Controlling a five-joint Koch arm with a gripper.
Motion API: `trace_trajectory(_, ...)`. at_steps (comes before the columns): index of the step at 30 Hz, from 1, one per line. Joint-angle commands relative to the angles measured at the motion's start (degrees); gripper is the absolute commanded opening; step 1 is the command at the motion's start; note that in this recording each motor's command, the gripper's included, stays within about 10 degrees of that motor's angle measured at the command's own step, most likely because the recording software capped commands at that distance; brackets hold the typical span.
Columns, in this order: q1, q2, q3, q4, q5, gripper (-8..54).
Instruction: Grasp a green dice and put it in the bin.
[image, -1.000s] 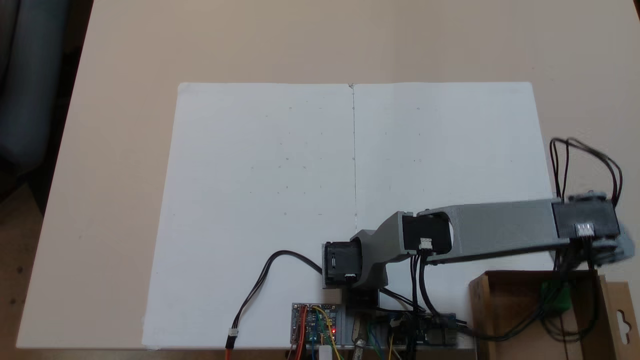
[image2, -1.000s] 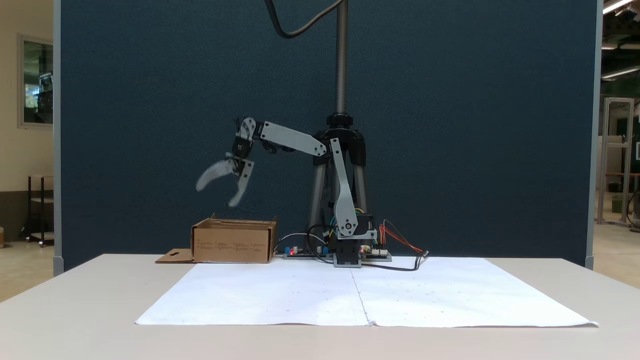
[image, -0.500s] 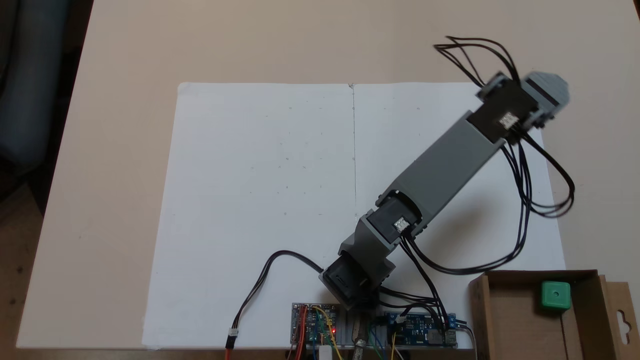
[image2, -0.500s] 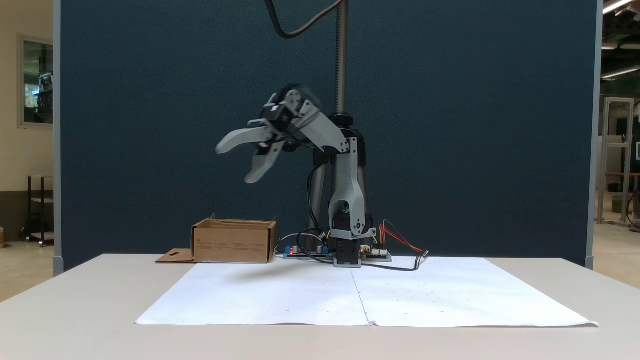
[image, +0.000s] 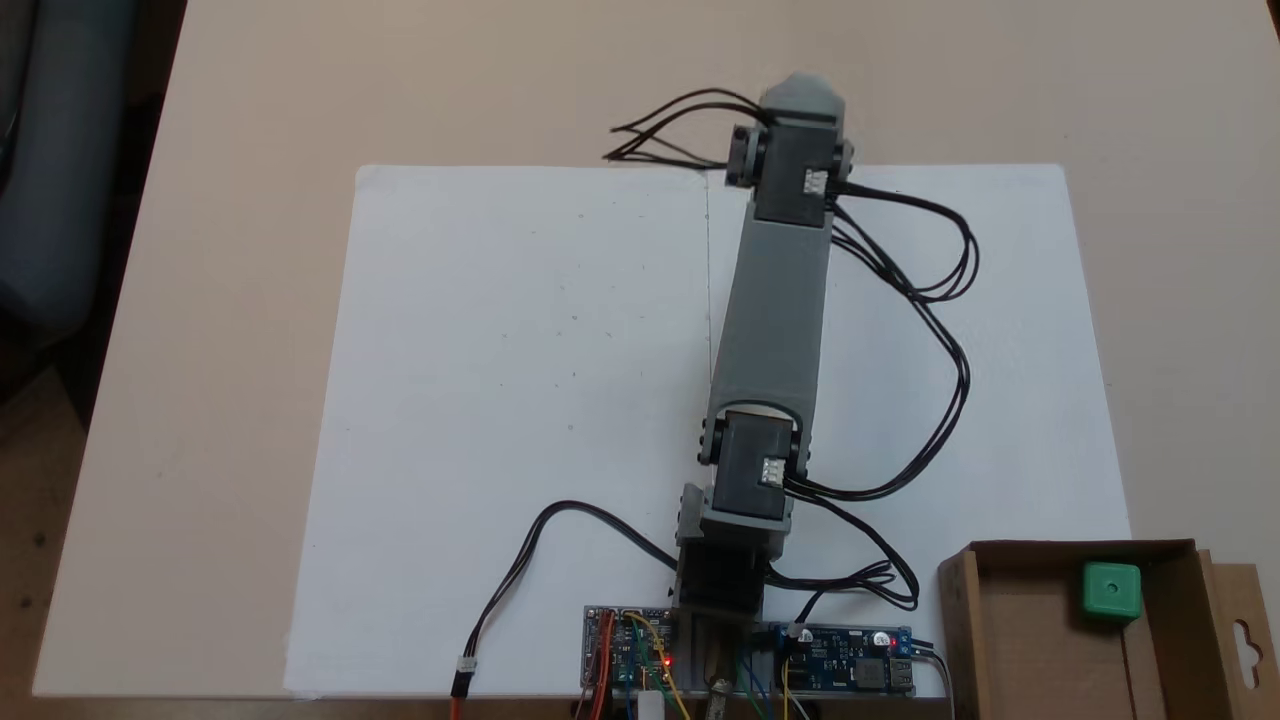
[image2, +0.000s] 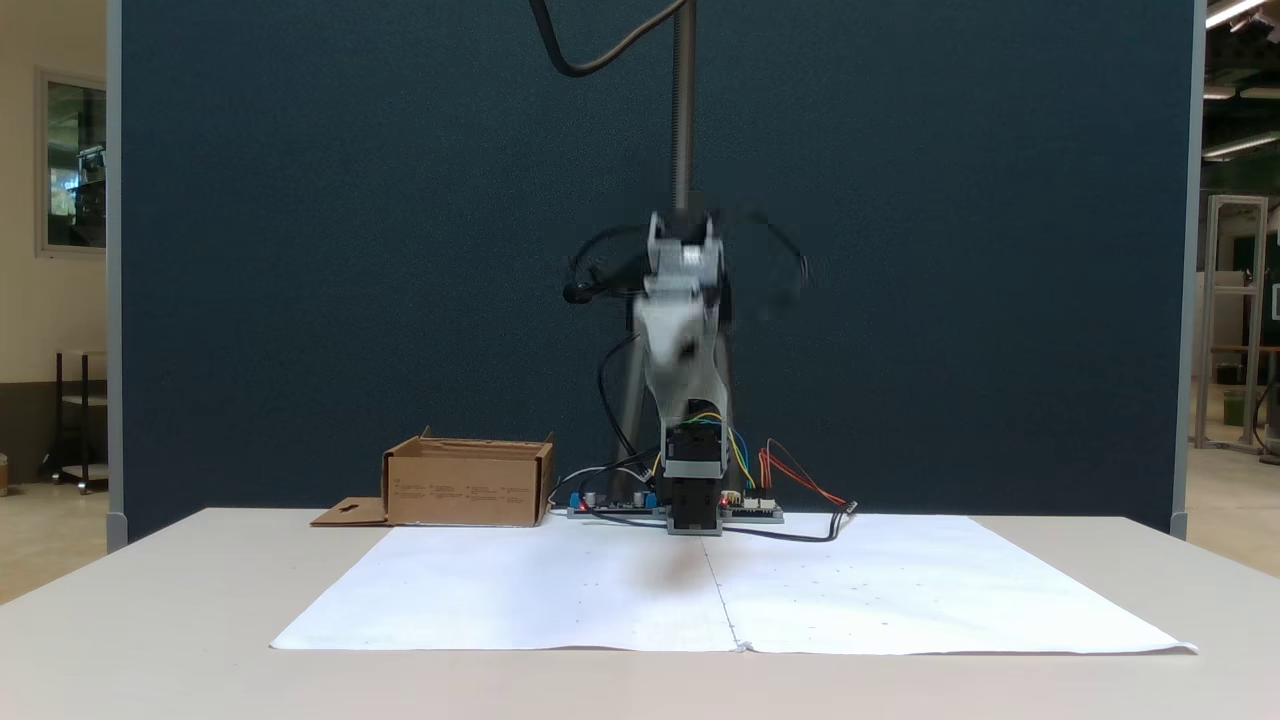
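Here, one dice (image: 1111, 590) in one bin (image: 1015, 650), white paper (image: 520, 400) on beige counter (image: 250, 150); fingers' state blurred, untellable.

The arm (image: 775, 300) was seen to be built from matte grey printed links joined by black servo blocks, each fitted with a small white connector. Bundles of thin black cables (image: 930, 330) were looped loosely along its side. At the base, circuit boards (image: 630, 655) with red, yellow, orange and blue wires were mounted.
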Motion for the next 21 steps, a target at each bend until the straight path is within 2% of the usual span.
trace_trajectory(1, -0.4, 3.5, 0.0, -6.9, 3.9, 43.2)
trace_trajectory(3, -2.3, 7.8, 13.1, -15.4, 3.9, 43.1)
trace_trajectory(21, -6.8, 16.3, 44.3, -55.6, 2.6, 40.6)
